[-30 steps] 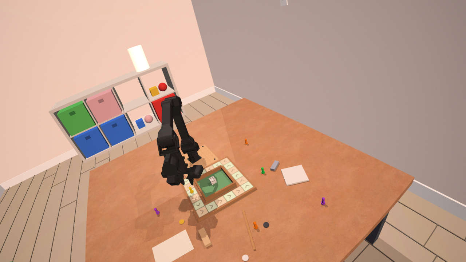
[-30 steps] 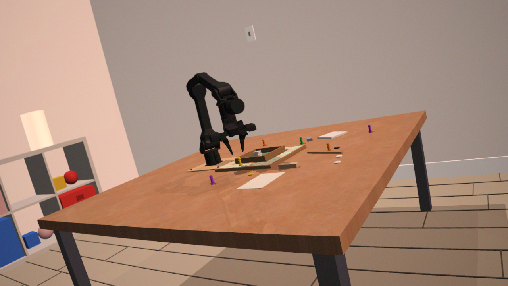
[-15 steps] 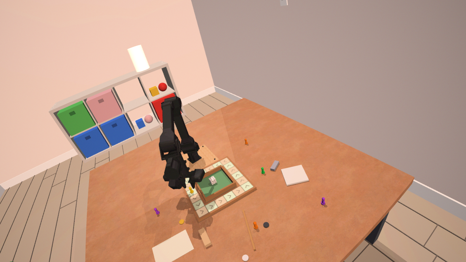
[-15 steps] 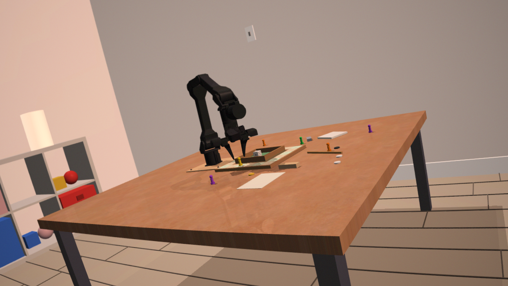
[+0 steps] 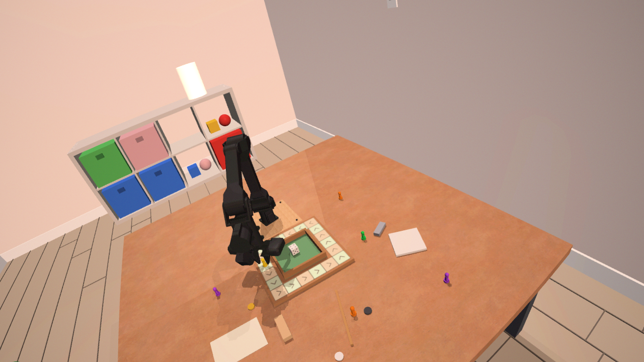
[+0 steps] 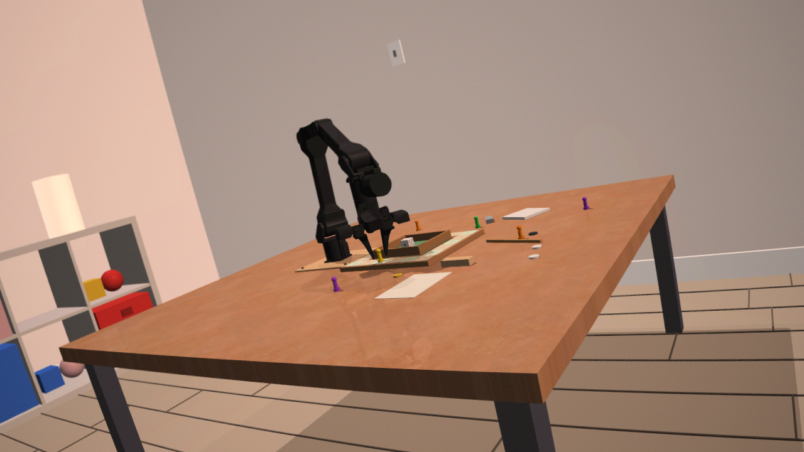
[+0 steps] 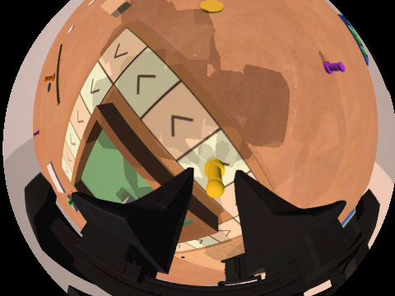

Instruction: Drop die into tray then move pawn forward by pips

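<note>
The yellow pawn (image 5: 264, 262) (image 6: 379, 256) (image 7: 215, 182) stands upright on a pale square of the board (image 5: 315, 282) (image 6: 393, 266) (image 7: 195, 91). My gripper (image 5: 265, 260) (image 6: 380, 257) (image 7: 214, 173) is low over the board, partly open, with one fingertip on each side of the pawn; the wrist view shows gaps between pawn and both fingers. The white die (image 5: 294, 249) (image 6: 407, 242) rests inside the dice tray (image 5: 306, 267) (image 7: 136, 144), its top pips hard to read. Arrows run along the ring of squares. The arm hides part of the board in the top view.
The tray wall stands close beside one finger. A purple pawn (image 5: 216, 291) (image 6: 335, 284) (image 7: 334, 67) and a yellow disc (image 5: 250, 306) (image 7: 211, 6) lie outside the board. A wooden block (image 5: 283, 328), a green pawn (image 5: 363, 236) and an orange pawn (image 5: 352, 311) are farther off.
</note>
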